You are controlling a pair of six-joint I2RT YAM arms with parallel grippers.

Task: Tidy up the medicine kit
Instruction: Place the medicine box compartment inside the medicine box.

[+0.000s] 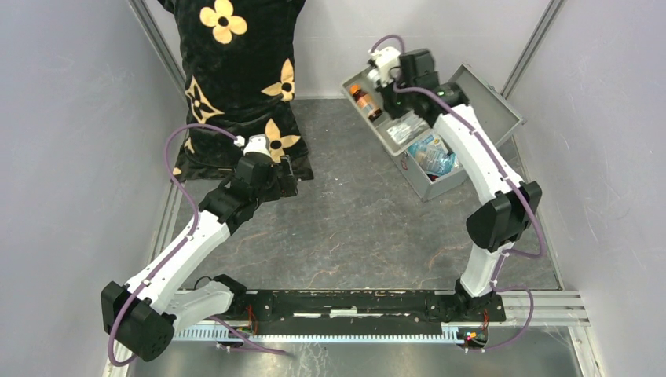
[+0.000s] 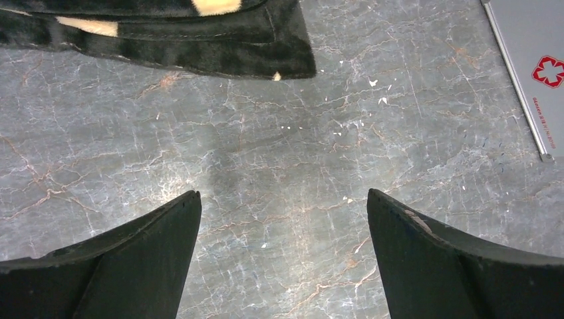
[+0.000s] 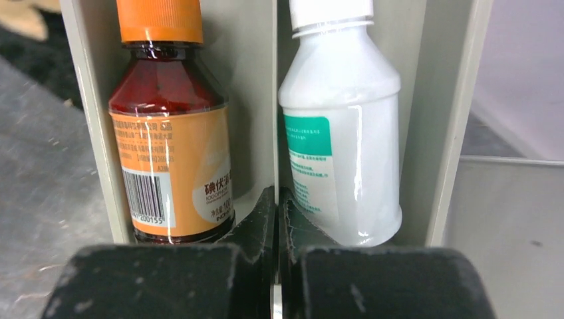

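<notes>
- Currently the medicine kit (image 1: 404, 166) sits open at the far right of the table (image 1: 353, 236), with its lid (image 1: 491, 106) swung back toward the right wall. Its long axis runs diagonally, far-left to near-right.
- State, right gripper (image 3: 276, 199): fingers pressed together, gripping the divider of the kit's lifted tray. The tips sit at the divider (image 3: 274, 100) between two end compartments — amber bottle (image 3: 169, 153) with an orange cap on one side, white bottle (image 3: 346, 133) with a green label on the other. Both caps point away from the fingers.
- State, left gripper (image 2: 282, 199): fingers spread wide with nothing between them, over bare tabletop just below the corner of the black flowered pillow (image 2: 166, 40). The kit lies off to its right, and only a grey panel with a red cross shows at the frame edge.
- Judgement: the right arm is much the nearer, directly over the kit's far end, so the next adjustment inside the case probably falls to it.
- Room: the compartment walls hug both bottles, so fingers opening there have little clearance either side of the divider. The stretch of table between pillow and kit gives the left arm open approach.
</notes>
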